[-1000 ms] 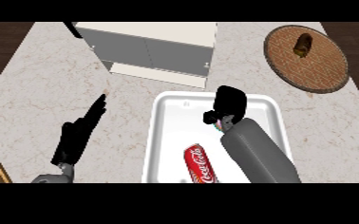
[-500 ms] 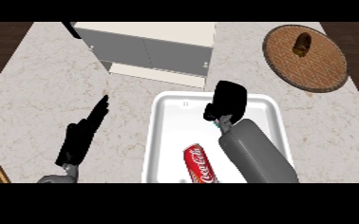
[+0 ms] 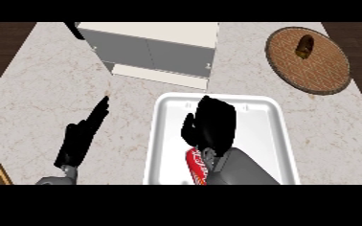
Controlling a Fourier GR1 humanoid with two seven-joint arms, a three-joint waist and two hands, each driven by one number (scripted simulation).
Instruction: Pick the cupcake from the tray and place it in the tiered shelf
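You have two matte black hands — the left hand (image 3: 79, 139) slim with long fingers, the right hand (image 3: 212, 124) a broad dark block — each joined to a smooth, rounded grey forearm (image 3: 240, 170), plain and unmarked.

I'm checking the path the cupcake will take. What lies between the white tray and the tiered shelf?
In the head view, only a bare strip of marble counter lies between the tray and the tiered shelf. The right hand is over the tray.
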